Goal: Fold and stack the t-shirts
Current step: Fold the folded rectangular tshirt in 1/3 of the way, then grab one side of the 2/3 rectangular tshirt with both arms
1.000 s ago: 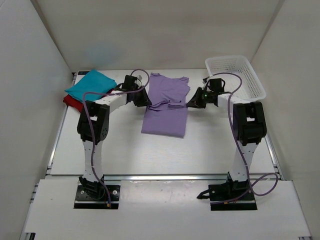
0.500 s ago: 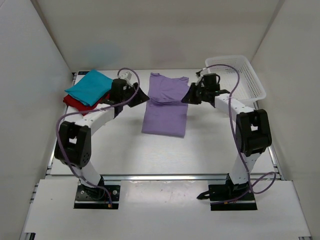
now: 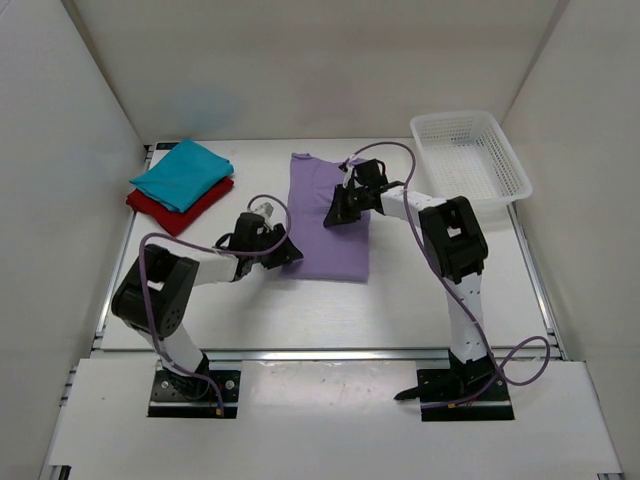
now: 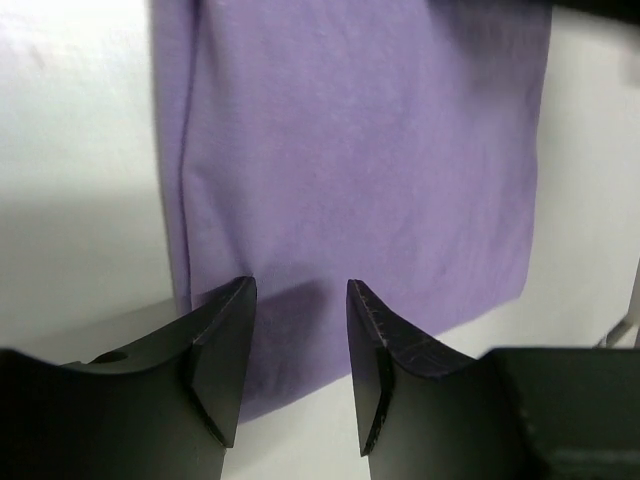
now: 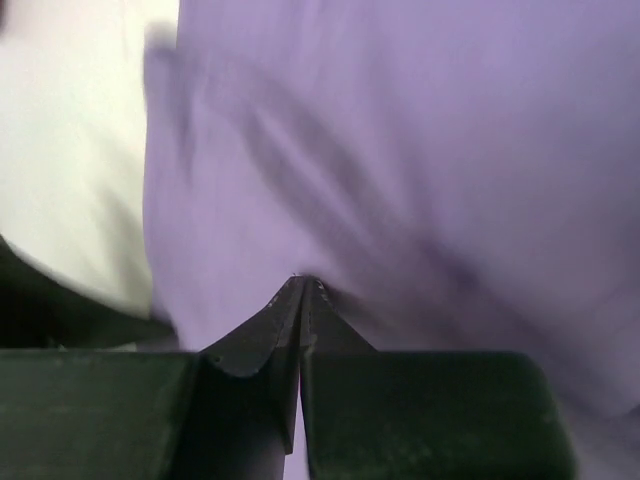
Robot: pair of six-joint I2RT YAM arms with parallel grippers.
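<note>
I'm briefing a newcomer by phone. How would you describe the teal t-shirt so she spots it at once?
Look at the far left corner of the table, opposite the white basket. Two folded shirts are stacked there. The teal t-shirt is the upper one, lying on the dark red t-shirt.

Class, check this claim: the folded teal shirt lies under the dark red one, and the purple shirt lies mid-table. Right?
No. The teal shirt lies on top of the dark red shirt, not under it, as the top external view shows. The purple shirt does lie mid-table.
</note>
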